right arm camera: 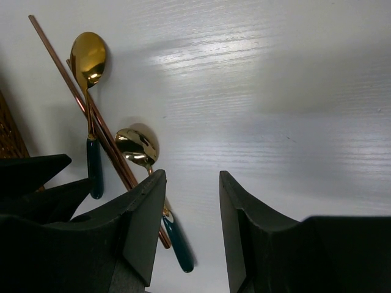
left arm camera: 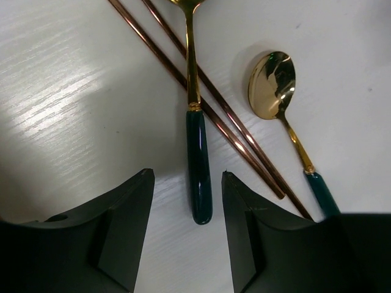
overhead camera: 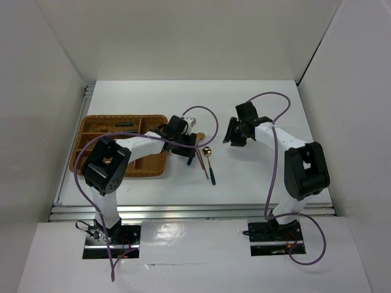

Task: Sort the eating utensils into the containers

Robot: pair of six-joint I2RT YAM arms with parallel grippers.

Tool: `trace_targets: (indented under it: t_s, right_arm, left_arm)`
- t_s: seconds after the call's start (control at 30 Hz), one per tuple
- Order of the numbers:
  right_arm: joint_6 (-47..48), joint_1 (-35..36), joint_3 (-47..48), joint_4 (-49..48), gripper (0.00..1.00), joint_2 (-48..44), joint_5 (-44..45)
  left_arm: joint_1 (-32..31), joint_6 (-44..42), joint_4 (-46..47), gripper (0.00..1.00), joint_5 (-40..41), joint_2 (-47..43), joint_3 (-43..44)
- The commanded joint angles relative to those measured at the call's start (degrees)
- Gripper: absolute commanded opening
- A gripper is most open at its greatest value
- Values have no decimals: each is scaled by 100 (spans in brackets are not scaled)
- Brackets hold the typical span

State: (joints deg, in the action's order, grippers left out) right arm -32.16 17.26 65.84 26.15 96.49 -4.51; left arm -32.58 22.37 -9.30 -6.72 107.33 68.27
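Observation:
A teal-handled gold utensil [left arm camera: 198, 159] lies on the white table, its head cut off at the top of the left wrist view. My left gripper [left arm camera: 187, 183] is open and low over it, the handle's end lying between the fingertips without touching them. A pair of copper-coloured chopsticks [left arm camera: 211, 107] crosses under it, and a gold spoon [left arm camera: 272, 85] lies to the right. From above, the left gripper [overhead camera: 189, 155] is just right of the wicker tray [overhead camera: 107, 118]. My right gripper [overhead camera: 234, 133] is open and empty, right of the utensils [right arm camera: 135, 146].
A dark utensil [overhead camera: 125, 124] lies in the tray's far compartment. The left arm reaches over the tray's right side. White walls close in the table on the left, back and right. The left gripper's black fingers [right arm camera: 36, 183] show in the right wrist view.

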Motion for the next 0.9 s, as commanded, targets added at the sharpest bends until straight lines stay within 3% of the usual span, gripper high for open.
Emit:
trace_targets:
  t_s: [0.0,0.33,0.87]
  right_arm:
    - [-62,-21,7,-145,48,-271,-50]
    - [-168,-21,-160,-198,48,-428,56]
    - [-168,-231,-379,-198,48,-763,223]
  left_arm:
    - [-82,-163,7,61,74,147,239]
    - [-407,-163,-282,58,786,385,476]
    - [-469,118,-907,27,1516,913,951]
